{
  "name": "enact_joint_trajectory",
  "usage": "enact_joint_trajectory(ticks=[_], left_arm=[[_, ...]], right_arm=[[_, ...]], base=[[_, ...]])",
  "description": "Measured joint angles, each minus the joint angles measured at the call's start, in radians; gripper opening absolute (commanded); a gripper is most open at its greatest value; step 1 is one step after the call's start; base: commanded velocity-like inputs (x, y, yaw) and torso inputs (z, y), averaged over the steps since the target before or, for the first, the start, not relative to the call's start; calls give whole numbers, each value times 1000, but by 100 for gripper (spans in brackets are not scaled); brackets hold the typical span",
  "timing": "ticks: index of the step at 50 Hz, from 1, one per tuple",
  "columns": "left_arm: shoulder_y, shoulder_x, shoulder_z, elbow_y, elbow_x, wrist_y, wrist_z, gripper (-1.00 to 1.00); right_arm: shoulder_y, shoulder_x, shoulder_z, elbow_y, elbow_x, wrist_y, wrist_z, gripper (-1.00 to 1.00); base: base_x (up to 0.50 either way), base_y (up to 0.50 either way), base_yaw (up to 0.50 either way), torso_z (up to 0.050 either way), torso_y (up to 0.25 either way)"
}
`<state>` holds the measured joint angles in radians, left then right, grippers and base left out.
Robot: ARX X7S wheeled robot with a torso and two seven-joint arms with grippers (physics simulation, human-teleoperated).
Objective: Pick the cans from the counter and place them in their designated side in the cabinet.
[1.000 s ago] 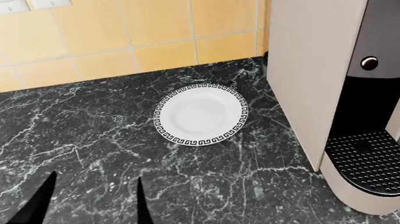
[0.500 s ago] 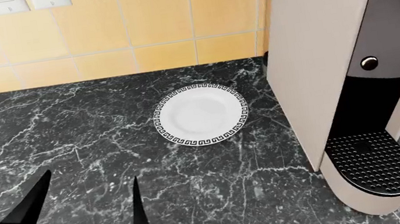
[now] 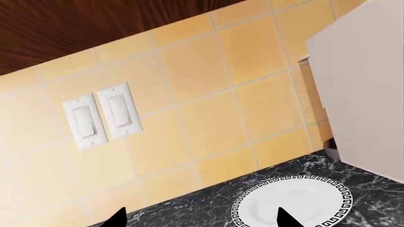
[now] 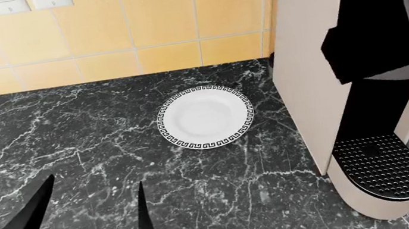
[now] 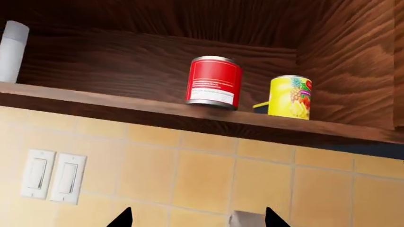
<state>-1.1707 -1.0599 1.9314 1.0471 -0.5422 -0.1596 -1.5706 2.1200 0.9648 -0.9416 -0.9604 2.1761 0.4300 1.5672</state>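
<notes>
The red can with a white band (image 5: 213,81) and the yellow-labelled can (image 5: 290,96) stand upright side by side on the wooden cabinet shelf (image 5: 94,101), the yellow one nearer the cabinet's side wall. My right gripper (image 5: 198,210) is open and empty, below the shelf and in front of the tiled wall. A black part of my right arm (image 4: 367,13) shows in the head view. My left gripper (image 4: 95,181) is open and empty, low over the black marble counter (image 4: 70,127); it also shows in the left wrist view (image 3: 199,213). No can shows on the counter.
A white plate (image 4: 206,116) with a black patterned rim lies mid-counter. A beige coffee machine (image 4: 327,73) stands at the right. Light switches (image 3: 101,116) are on the yellow tiled wall. A white cylinder (image 5: 11,51) stands on the shelf far from the cans.
A black part of my right arm has come into the head view in front of the coffee machine. My left gripper has barely shifted.
</notes>
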Motion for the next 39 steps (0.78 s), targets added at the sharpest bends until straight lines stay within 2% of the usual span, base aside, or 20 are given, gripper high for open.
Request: enact_joint_trajectory(ticks=[7,18,27,39], left_arm=[[-6,-5,11,0,13,9,0,100],[-14,-14,24,0,34,20,0,100],[3,-25,21,0,66,22,0,100],[57,-27,-6,0,109,8,0,100]], right_arm=[[-344,-53,340,-44,7,193,2,100],[-874,-310,1032,-72,144,724,3,100],[-1119,-402,1457,-81,341,971,3,100],[-1359,-390,1967,-85,676,1090,3,100]], base=[[0,0,0,0,0],[0,0,0,0,0],[0,0,0,0,0],[0,0,0,0,0]])
